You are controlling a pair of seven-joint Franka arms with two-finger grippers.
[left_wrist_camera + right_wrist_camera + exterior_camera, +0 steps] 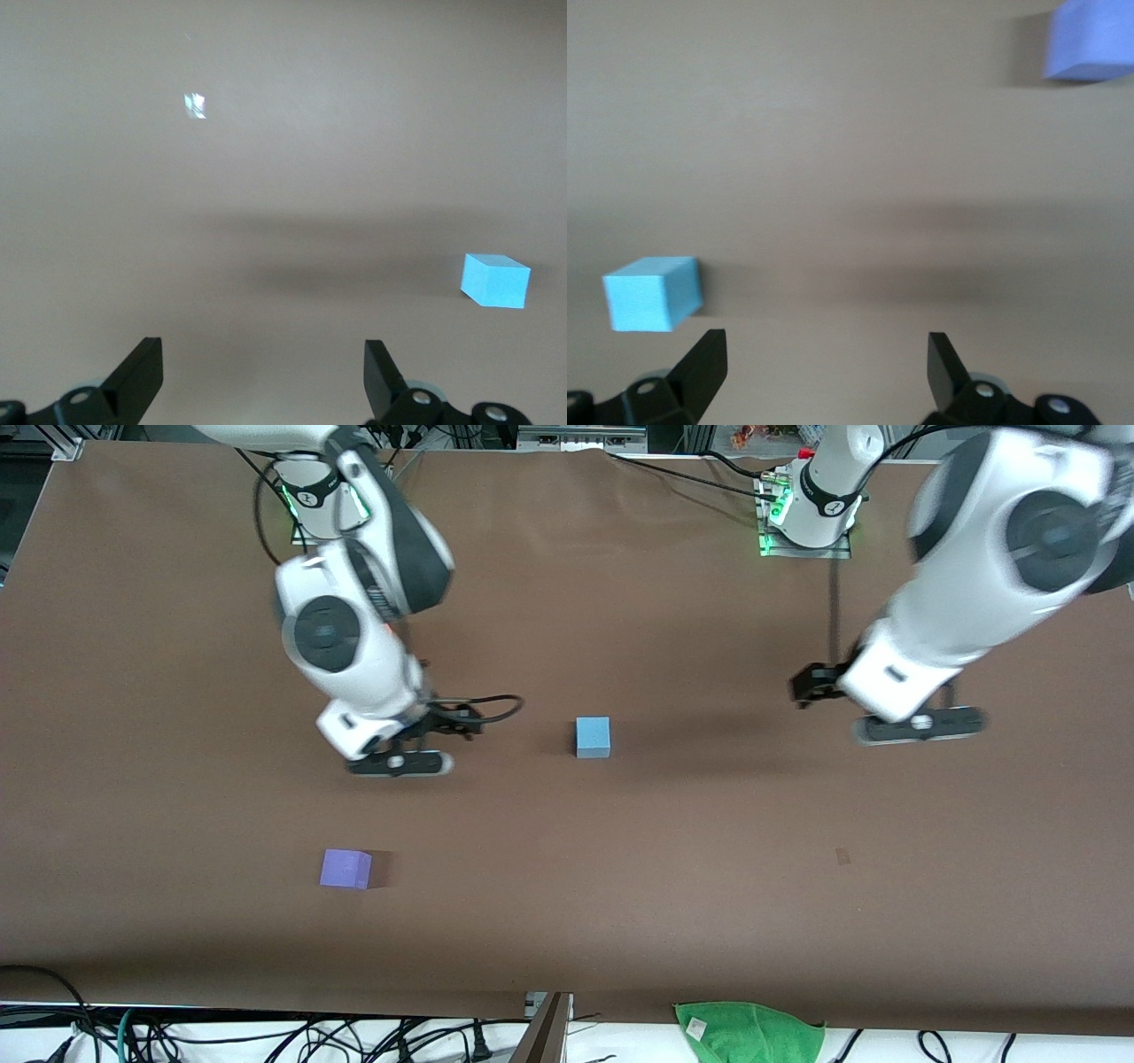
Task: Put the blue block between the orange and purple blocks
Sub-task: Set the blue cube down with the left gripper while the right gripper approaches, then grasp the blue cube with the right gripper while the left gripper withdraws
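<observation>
The blue block [593,737] [495,281] [653,293] sits on the brown table, mid-way between the two arms. The purple block [345,868] [1091,42] lies nearer the front camera, toward the right arm's end. The orange block shows only as a sliver in the front view, mostly hidden by the right arm. My right gripper [434,726] [827,341] hangs open over bare table beside the blue block, with nothing between its fingers. On the blue block's other flank, toward the left arm's end, my left gripper [811,686] [263,345] also stands open and empty over bare table.
A green cloth [749,1032] lies at the table's front edge, with cables and a metal post [545,1027] beside it. A small pale mark [842,856] [195,104] shows on the table surface near the left arm's end.
</observation>
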